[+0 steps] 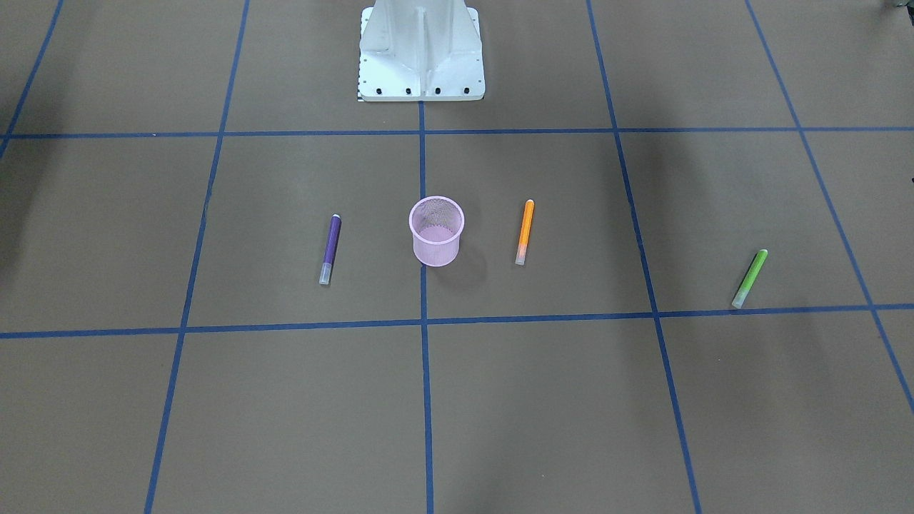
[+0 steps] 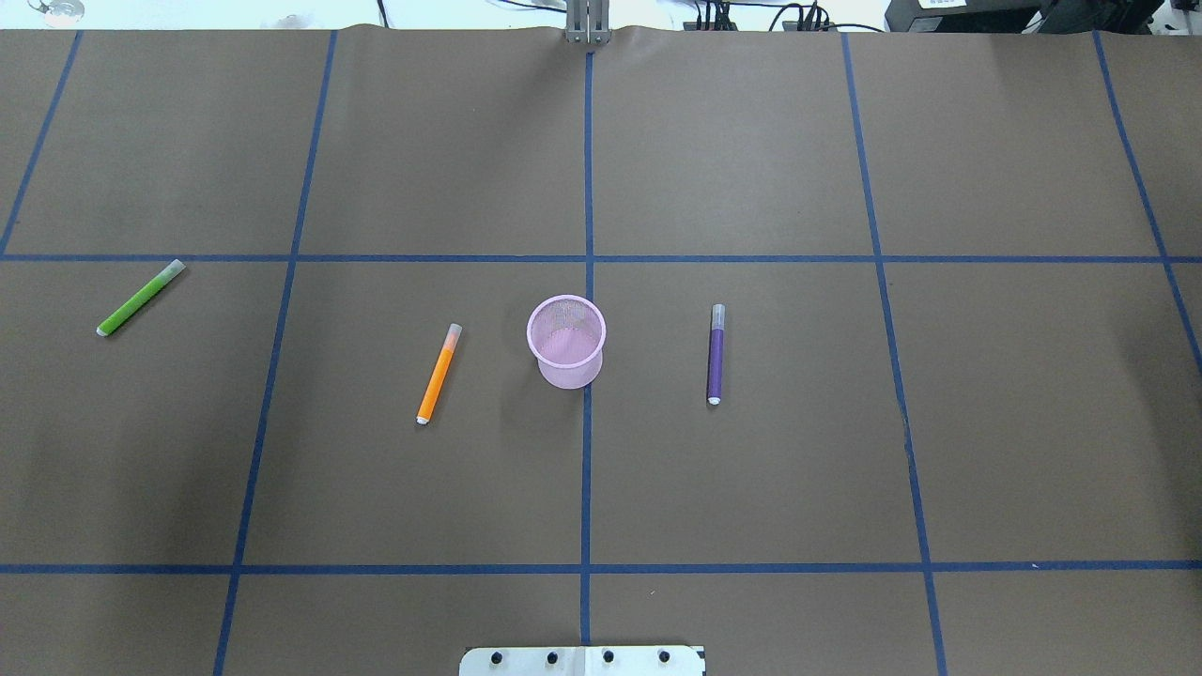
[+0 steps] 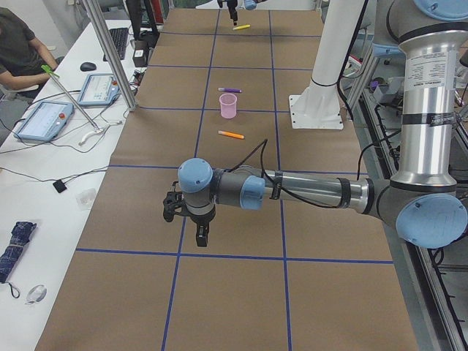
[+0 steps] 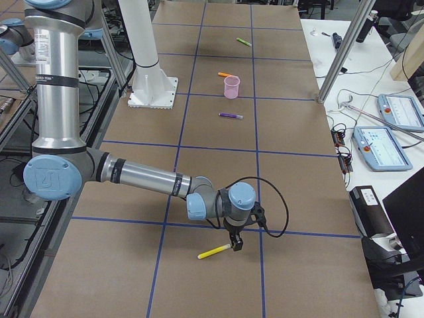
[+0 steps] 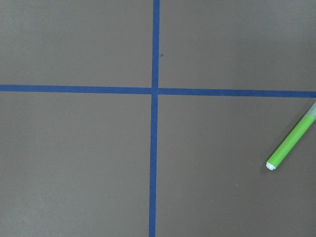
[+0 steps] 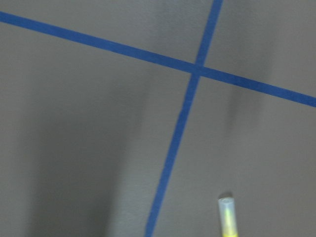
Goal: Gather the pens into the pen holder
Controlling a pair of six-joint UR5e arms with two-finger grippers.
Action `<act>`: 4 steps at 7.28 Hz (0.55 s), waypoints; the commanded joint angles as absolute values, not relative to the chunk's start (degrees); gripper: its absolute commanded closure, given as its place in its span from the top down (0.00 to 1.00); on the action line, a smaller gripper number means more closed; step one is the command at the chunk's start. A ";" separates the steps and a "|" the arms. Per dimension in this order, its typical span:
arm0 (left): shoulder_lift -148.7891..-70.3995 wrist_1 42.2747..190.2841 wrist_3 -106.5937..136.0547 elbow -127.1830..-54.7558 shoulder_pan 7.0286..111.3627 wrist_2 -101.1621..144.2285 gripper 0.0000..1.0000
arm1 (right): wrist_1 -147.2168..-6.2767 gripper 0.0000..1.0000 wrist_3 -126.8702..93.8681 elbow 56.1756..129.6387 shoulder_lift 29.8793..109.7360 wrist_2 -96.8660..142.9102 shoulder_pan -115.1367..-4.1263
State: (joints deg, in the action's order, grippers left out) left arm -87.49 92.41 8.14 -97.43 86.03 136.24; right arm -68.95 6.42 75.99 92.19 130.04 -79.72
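Claws first: the left claw (image 3: 200,235) hangs well above the table (image 2: 751,469) toward the robot's left end, fingers pointing down. It shows only in the side view, so I cannot tell whether it is released or clenched. Its wrist camera looks down on a crossing of blue tape lines (image 5: 154,91), with the green pen (image 5: 292,142) lying at the view's right edge.

The right claw (image 4: 234,244) is low at the opposite end, right at one end of the yellow pen (image 4: 215,252), which lies flat on the table. I cannot tell whether it grips the pen or is merely beside it.

The pen holder (image 2: 570,371) stands upright on the centre tape line. The orange pen (image 2: 438,374) lies near it on the robot's left and the purple pen (image 2: 716,355) near it on the right, neither touching it. From overhead, the green pen sits well apart, far out to the left.
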 commanded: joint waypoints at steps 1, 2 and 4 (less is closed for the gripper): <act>-87.45 92.72 8.26 -97.47 85.96 136.23 1.00 | -67.94 0.95 7.64 72.18 92.20 130.08 -79.72; -87.54 92.72 8.26 -97.47 85.96 136.32 1.00 | -67.94 0.95 8.08 72.51 92.72 130.86 -79.80; -87.54 92.72 8.26 -97.56 85.96 136.32 1.00 | -67.85 0.92 8.09 73.30 94.74 131.92 -79.89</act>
